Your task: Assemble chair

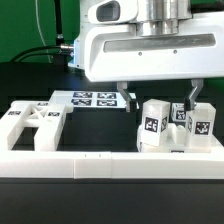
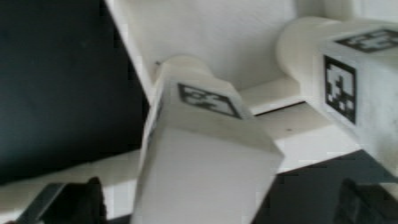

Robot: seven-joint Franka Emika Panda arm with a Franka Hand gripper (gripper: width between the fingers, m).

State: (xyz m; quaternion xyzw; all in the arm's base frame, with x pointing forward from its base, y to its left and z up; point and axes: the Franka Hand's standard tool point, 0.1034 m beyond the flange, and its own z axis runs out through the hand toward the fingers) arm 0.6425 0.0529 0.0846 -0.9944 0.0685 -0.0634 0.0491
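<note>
Tool (image 1: 159, 97) hangs released, jaws spread wide and empty, just above an upright leg block (image 1: 152, 127) at the exterior view's right. The block's long axis stands vertical, lined up between the fingers (image 2: 68, 203).

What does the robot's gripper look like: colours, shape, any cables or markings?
The gripper has a broad, boxy white body with rounded corners, mounted under a grey metal cylindrical wrist flange. It ends in two thin dark fingers. No markings show on it. Behind it, on the exterior view's left, run black cables.
</note>
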